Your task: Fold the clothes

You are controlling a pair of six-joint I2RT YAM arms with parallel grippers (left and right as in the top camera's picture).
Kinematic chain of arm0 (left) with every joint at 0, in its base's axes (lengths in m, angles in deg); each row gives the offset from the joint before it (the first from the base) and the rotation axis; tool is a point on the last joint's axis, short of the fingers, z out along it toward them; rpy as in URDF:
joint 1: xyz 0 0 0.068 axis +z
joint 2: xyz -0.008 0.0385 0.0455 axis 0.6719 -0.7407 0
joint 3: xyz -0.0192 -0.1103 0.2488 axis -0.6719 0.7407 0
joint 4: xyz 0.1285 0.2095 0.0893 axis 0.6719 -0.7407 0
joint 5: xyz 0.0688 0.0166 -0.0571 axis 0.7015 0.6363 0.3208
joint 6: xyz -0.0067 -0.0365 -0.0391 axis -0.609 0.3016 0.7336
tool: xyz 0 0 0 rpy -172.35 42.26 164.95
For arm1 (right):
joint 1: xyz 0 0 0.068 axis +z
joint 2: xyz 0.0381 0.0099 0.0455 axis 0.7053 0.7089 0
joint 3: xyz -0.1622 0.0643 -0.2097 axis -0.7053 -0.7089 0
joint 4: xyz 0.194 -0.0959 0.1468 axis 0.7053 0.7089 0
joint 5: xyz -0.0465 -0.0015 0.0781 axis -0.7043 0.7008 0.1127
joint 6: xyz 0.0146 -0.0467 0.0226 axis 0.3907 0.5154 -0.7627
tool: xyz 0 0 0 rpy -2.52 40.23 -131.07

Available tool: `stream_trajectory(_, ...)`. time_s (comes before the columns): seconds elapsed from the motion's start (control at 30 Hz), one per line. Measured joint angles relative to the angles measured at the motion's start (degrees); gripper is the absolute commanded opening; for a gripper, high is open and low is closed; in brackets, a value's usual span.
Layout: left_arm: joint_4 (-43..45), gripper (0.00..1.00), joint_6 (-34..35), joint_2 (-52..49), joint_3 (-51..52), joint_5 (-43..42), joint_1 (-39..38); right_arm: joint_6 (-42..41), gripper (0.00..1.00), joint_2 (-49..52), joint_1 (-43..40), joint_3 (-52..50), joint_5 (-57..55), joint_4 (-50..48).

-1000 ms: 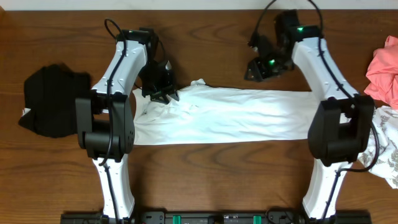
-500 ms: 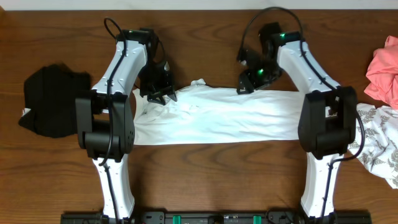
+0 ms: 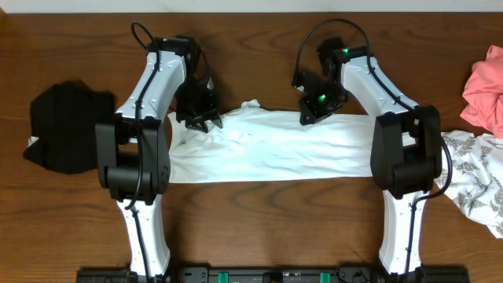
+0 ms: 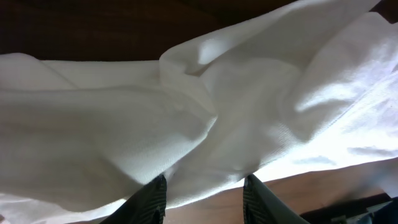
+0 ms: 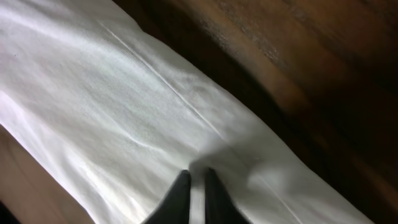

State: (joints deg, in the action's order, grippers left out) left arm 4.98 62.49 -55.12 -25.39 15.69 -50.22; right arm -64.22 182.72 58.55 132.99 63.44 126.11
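The white T-shirt (image 3: 271, 149) lies folded into a long strip across the middle of the table. My left gripper (image 3: 206, 119) hovers over its bunched upper-left corner. In the left wrist view that gripper (image 4: 205, 183) is open, its fingers (image 4: 154, 199) spread at the edge of the rumpled cloth (image 4: 186, 112). My right gripper (image 3: 308, 118) sits on the shirt's far edge, right of the middle. In the right wrist view it (image 5: 195, 174) is nearly shut, with the white cloth (image 5: 124, 106) lying flat beneath the empty tips.
A black garment (image 3: 67, 126) lies at the left edge of the wooden table (image 3: 267, 212). A pink garment (image 3: 486, 86) and a leaf-patterned white one (image 3: 475, 185) lie at the right edge. Both arm bases stand at the near edge.
My right arm has swung left and down onto the shirt's far edge, and its jaws have closed from open. The left arm has stayed where it was.
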Motion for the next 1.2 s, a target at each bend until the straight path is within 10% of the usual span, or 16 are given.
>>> stream_trajectory(0.13,0.0,0.41,0.0,0.0,0.0,0.0,0.0,0.0,0.28,0.0,0.0,0.0,-1.0,0.3)
stream_trajectory(1.2,0.2,0.41,0.0,0.0,0.0,0.0,0.0,-12.5,0.22,-0.2,-1.5,0.0,-22.4,-0.9)
